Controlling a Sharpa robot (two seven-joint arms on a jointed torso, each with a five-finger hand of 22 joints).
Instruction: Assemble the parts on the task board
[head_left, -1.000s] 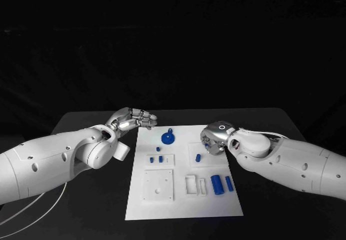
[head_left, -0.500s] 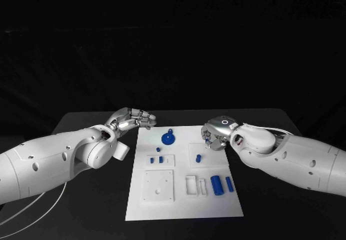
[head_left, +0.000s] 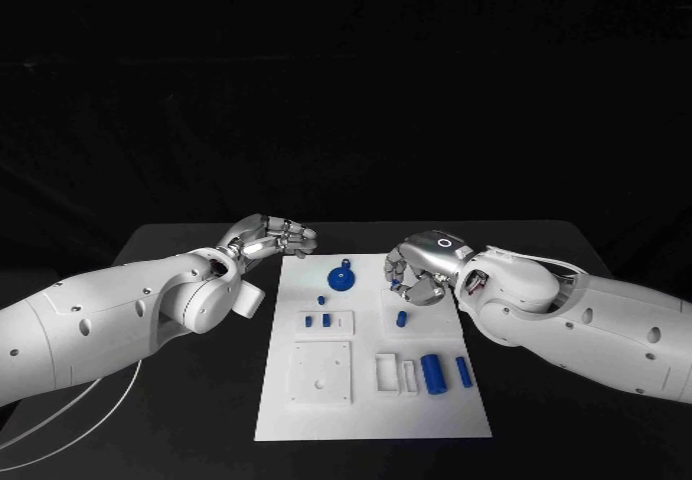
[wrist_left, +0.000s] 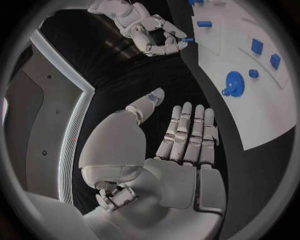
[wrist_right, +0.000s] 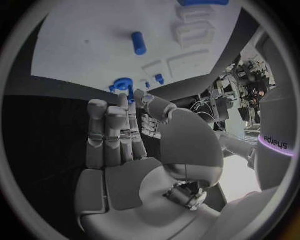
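As far as we can catalogue it from the head view, the lot stands thus.

Item 1: task board (head_left: 368, 420), white, lying flat in the middle of the black desk (head_left: 173, 250).

Item 2: right hand (head_left: 418, 268), over the board's far right corner. Its fingers are narrowed to a pinch: thumb and one fingertip (wrist_left: 178, 34) meet on a small blue part (wrist_left: 187, 39), which juts out just past the tips (the left wrist view shows this best). The other fingers are bent alongside.

Item 3: left hand (head_left: 271, 238), over bare desk just off the board's far left corner, apart from every part. Its fingers are curled in, side by side, with nothing in them.

Item 4: round blue part (head_left: 342, 277), on the board between the two hands, near the right fingertips but not touched by them.

Item 5: short blue peg (head_left: 320, 299), standing just nearer than the round part.

Item 6: pair of small blue blocks (head_left: 316, 321), side by side on a raised white square.

Item 7: blue cylinder (head_left: 401, 320), lying below the right hand, clear of its fingers.

Item 8: two longer blue cylinders (head_left: 434, 373), side by side at the board's near right.
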